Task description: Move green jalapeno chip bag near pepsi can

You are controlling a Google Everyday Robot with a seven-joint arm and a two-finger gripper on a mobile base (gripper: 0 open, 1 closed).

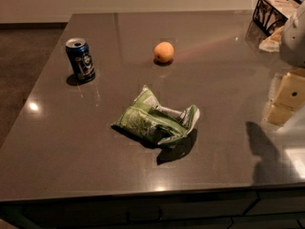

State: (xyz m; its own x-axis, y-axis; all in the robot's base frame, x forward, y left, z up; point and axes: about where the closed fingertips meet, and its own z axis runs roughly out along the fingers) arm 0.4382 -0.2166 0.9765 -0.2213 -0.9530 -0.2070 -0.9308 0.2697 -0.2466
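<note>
The green jalapeno chip bag [156, 122] lies crumpled near the middle of the dark grey table [71, 147], light green with white patches. The pepsi can [80, 60] stands upright at the far left, dark blue with a silver top, well apart from the bag. My gripper [287, 98] shows as cream-coloured blocks at the right edge, under the white arm [294, 35]. It is well above the table, to the right of the bag and not touching it.
A round orange fruit [164, 52] sits behind the bag, towards the middle back. A black wire basket [272, 11] with pale items stands at the back right corner. The table's front edge runs along the bottom, its left edge beside the can.
</note>
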